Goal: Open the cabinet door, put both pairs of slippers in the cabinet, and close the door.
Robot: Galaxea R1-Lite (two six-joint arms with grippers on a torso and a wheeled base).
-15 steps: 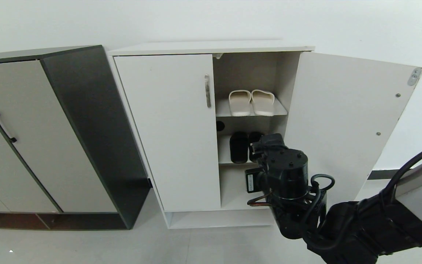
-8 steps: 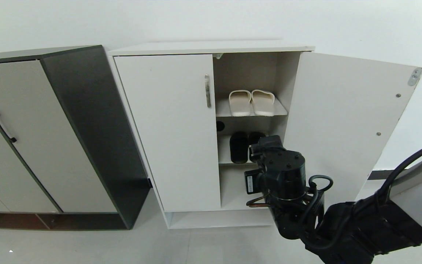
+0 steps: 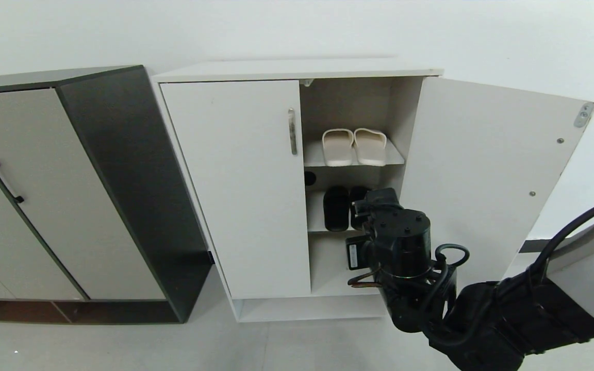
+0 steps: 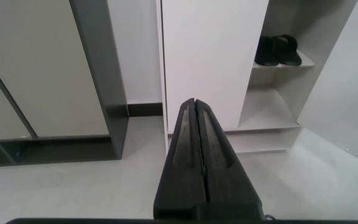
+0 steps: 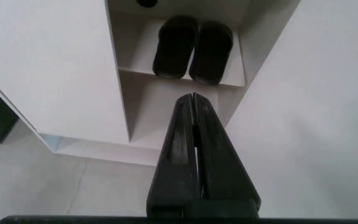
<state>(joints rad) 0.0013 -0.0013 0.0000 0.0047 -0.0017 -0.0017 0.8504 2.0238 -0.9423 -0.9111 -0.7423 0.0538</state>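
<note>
At the white cabinet (image 3: 297,68), your right gripper (image 5: 194,99) hangs just outside the open right-hand compartment. Its two fingers are pressed flat together with nothing between them, and they point toward the black slippers (image 5: 192,50).

The right door (image 3: 482,175) stands swung wide open. The left door (image 3: 235,185) is shut, with a slim metal handle (image 3: 292,131) running upright along its inner edge.

Both pairs are inside. The cream slippers (image 3: 353,146) sit side by side on the upper shelf (image 3: 311,154). The black pair rests side by side on the middle shelf (image 3: 313,219); from the head camera your right arm partly covers its right-hand slipper.

Your left gripper (image 4: 194,106) has its fingers closed against each other and carries nothing. It is held above the pale floor (image 4: 73,186), well back from the cabinet and facing the shut left door.

A dark cabinet (image 3: 121,180) with closed grey doors stands just beside the white one, on your left.
</note>
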